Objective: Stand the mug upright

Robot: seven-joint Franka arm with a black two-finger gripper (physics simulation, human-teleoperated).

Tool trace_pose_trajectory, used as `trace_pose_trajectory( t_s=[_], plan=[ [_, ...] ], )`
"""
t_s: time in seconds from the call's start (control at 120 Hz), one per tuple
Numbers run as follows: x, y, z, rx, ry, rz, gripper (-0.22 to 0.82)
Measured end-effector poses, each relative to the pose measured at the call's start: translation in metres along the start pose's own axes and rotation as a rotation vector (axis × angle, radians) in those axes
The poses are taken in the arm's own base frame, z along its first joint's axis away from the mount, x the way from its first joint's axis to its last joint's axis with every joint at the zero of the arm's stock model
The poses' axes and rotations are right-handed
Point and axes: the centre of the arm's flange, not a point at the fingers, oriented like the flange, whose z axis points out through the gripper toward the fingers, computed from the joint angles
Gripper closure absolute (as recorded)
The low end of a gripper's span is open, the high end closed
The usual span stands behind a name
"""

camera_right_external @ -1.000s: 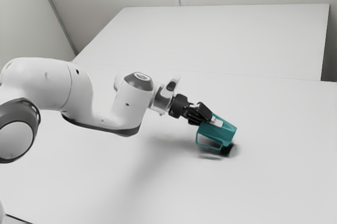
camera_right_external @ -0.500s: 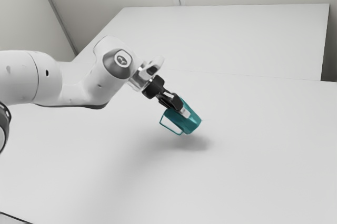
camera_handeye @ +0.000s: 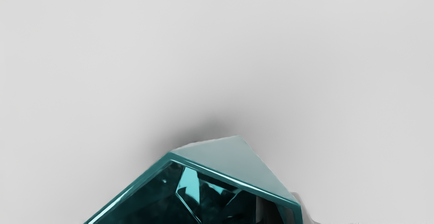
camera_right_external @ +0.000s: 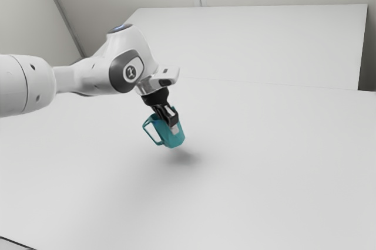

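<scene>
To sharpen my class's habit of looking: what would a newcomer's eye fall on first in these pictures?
First, the teal mug, a strong colour held tilted above the pale table, its handle toward the exterior view's left. Next, the bulky white arm reaching in from that side, its black fingers gripping the mug. In the wrist view, the mug's glossy, angular rim catches the eye.

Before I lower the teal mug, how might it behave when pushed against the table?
The teal mug looks stiff, its faceted walls crisp-edged. Its glossy surface may be slippery. Tilted in the gripper, it could swivel if one base edge lands first.
</scene>
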Motion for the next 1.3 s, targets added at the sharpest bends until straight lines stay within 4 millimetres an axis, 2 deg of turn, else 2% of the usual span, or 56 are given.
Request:
trace_pose_trajectory(
  t_s=[0.3,0.483,0.775,1.3],
  plan=[
    [-0.016,-0.003,-0.004,0.155,-0.074,-0.049,0.76],
    [-0.035,0.002,0.001,0.222,-0.105,-0.095,0.77],
    [-0.060,0.002,0.033,0.267,-0.086,-0.177,0.78],
    [-0.064,0.007,0.057,0.287,0.025,-0.274,0.78]
  ],
)
